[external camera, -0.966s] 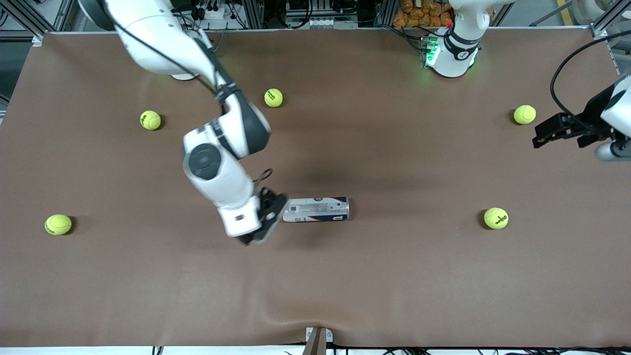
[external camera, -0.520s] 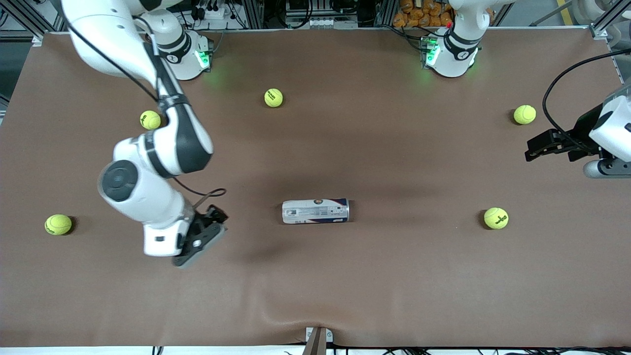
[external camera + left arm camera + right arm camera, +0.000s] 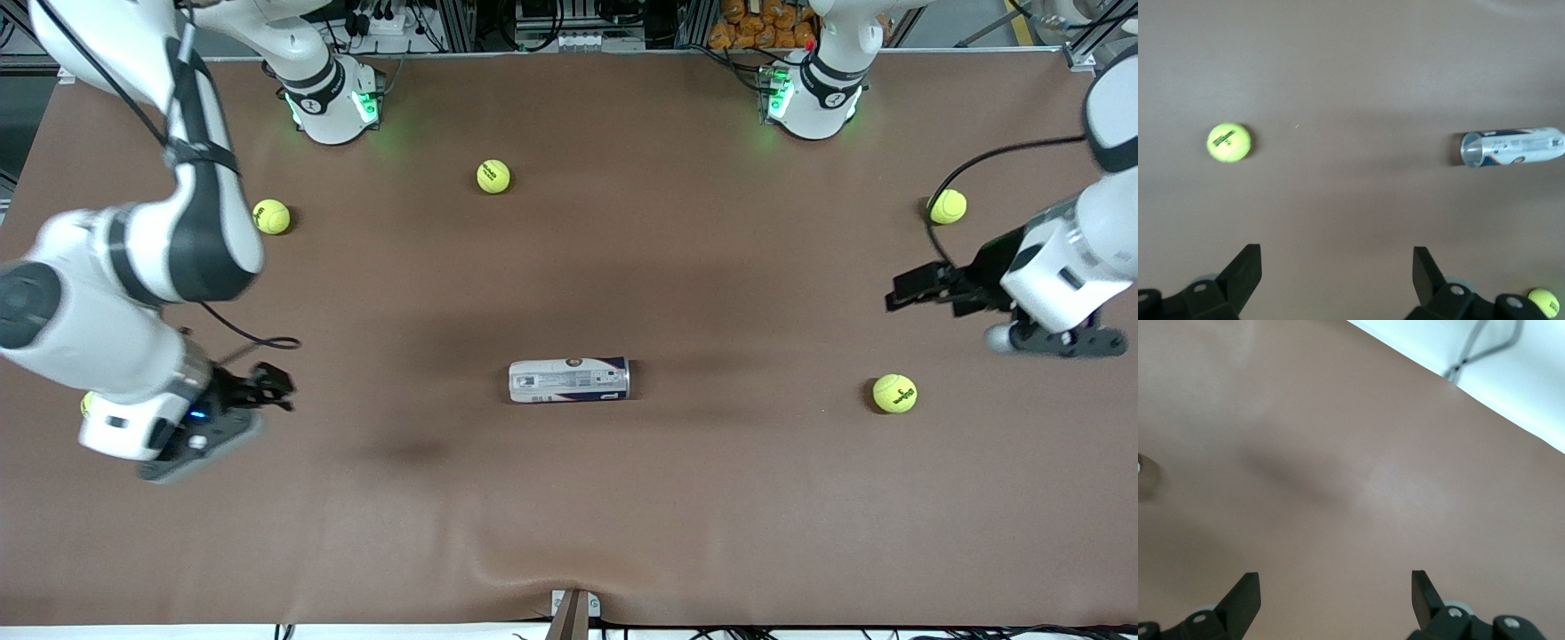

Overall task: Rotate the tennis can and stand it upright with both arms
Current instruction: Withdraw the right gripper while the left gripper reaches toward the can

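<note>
The tennis can [image 3: 569, 380] lies on its side in the middle of the brown table, its long axis running between the two arms' ends; nothing touches it. It also shows in the left wrist view as the tennis can [image 3: 1515, 147]. My right gripper [image 3: 277, 386] hovers open over the table well off the can toward the right arm's end, holding nothing. My left gripper [image 3: 900, 292] is open too, pointing toward the can from the left arm's end, over bare table. The left wrist view shows the left gripper [image 3: 1337, 253] empty, and the right wrist view shows the right gripper [image 3: 1335, 577] empty.
Loose tennis balls lie around: one ball [image 3: 894, 393] under the left hand, another [image 3: 947, 206] near the left arm's end, one [image 3: 493, 176] by the bases, one [image 3: 271, 216] beside the right arm, and one [image 3: 84, 404] half hidden by the right hand.
The right arm has swung away from the can's end toward the right arm's end of the table. The left gripper has come in toward the can. The can has not moved.
</note>
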You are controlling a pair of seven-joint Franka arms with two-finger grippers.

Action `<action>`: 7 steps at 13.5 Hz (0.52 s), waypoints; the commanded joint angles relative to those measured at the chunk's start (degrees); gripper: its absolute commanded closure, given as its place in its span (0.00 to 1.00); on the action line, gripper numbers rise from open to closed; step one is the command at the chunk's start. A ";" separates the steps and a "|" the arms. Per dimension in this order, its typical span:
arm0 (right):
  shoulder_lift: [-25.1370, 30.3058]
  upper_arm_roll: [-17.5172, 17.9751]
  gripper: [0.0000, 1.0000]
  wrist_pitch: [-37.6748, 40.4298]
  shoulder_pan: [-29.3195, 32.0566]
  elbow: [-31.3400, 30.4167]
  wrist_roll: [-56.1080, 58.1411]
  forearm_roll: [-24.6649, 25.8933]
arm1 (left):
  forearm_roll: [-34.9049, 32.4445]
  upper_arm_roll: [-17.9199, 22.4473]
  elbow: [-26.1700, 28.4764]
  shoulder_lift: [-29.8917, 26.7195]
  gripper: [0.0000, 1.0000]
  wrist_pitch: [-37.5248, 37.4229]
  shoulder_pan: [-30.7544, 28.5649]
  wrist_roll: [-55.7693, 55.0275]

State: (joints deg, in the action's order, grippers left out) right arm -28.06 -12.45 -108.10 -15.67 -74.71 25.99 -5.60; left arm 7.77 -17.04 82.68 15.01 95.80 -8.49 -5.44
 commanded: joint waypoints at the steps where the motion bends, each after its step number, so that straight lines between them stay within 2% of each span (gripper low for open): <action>1: 5.37 -3.45 0.00 6.03 -0.06 -2.37 -1.46 0.06 | 1.10 -0.63 -1.12 1.61 0.00 1.93 0.84 0.70; 5: 9.68 -8.46 0.00 11.76 0.02 -2.72 -1.73 0.06 | 8.20 -0.54 -0.94 2.83 0.00 3.60 0.75 5.69; 7: 13.45 -9.26 0.00 12.30 0.11 -5.08 -1.82 0.06 | 14.77 -0.54 -0.85 6.42 0.00 6.31 0.05 6.15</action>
State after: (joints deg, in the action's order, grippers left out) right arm -19.50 -21.53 -95.91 -15.46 -75.32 25.33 -5.59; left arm 17.47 -17.42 82.65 18.02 99.92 -7.68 -1.01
